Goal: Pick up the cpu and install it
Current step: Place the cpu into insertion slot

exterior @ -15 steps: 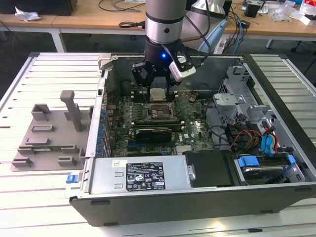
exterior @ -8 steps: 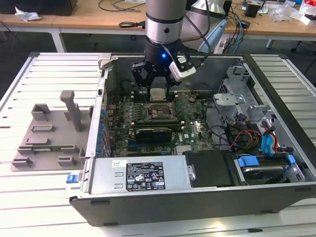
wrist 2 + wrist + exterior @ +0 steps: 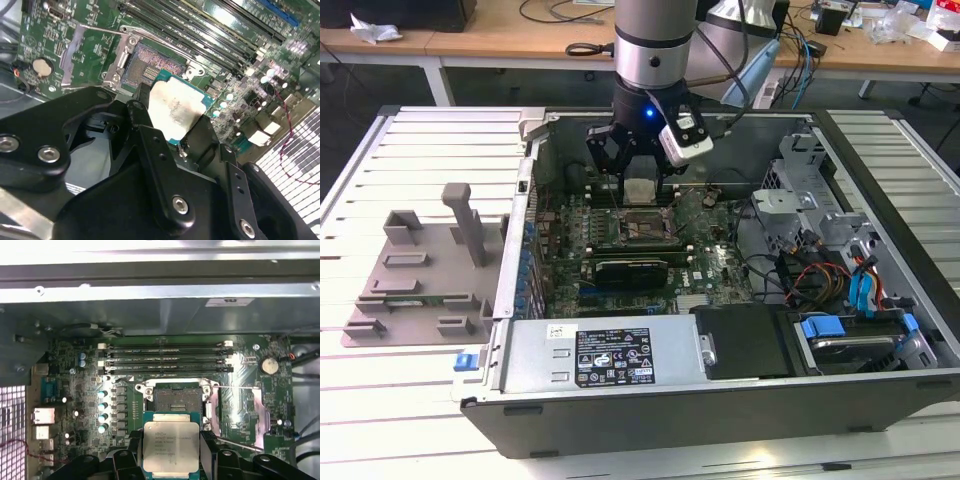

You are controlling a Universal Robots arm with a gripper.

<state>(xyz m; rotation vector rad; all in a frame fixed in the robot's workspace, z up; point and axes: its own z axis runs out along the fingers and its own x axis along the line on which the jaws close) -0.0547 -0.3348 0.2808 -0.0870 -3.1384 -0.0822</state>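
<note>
Well, from my remote seat the biggest thing is the white slatted metal table (image 3: 380, 400), and on it lies the open dark-grey steel computer case (image 3: 720, 410), whose walls ring the socket I steer by. I see the silver-and-black robot arm (image 3: 655, 40) reaching down into the case from above the socket. A flat grey plastic fixture tray with upright pegs (image 3: 420, 270) sits outside the case, well apart from the socket, toward the exterior view's left. The green motherboard (image 3: 75, 390) carries the socket near its middle. My black two-fingered gripper (image 3: 640, 185) hangs over the board close to the socket, clenched on the chip. The dark square socket (image 3: 172, 397) lies bare, its metal load frame swung open. Grasped by its edges, the small square cpu with its pale silvery metal top (image 3: 171, 442) is near the socket but not seated in it. A round silver coin cell (image 3: 270, 365) sits near the socket.
</note>
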